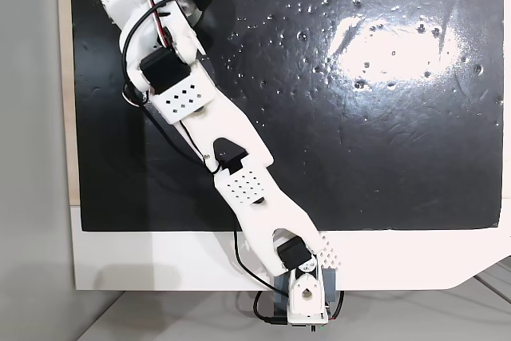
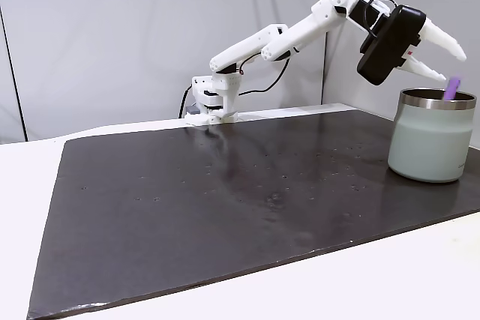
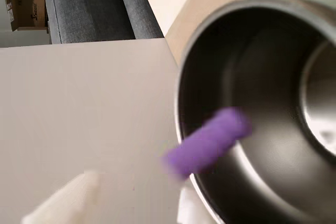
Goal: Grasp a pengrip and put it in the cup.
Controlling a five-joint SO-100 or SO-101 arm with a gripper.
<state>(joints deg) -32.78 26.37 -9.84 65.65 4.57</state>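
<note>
Pengrip (image 2: 451,88) just below open claw (image 2: 448,64)

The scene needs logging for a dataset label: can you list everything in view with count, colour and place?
pengrip: one, light purple, blurred, at the cup's rim below the fingertips, apparently free of them.
cup: one, pale sage green with steel rim and interior, on the mat's right end in a fixed view.
mat: one, black and glossy, covering most of the table.
table: one, white, under the mat.
arm: one, white with black motors and cables, stretched from its base to the cup.
gripper: one, white fingers, open above the cup.
</note>
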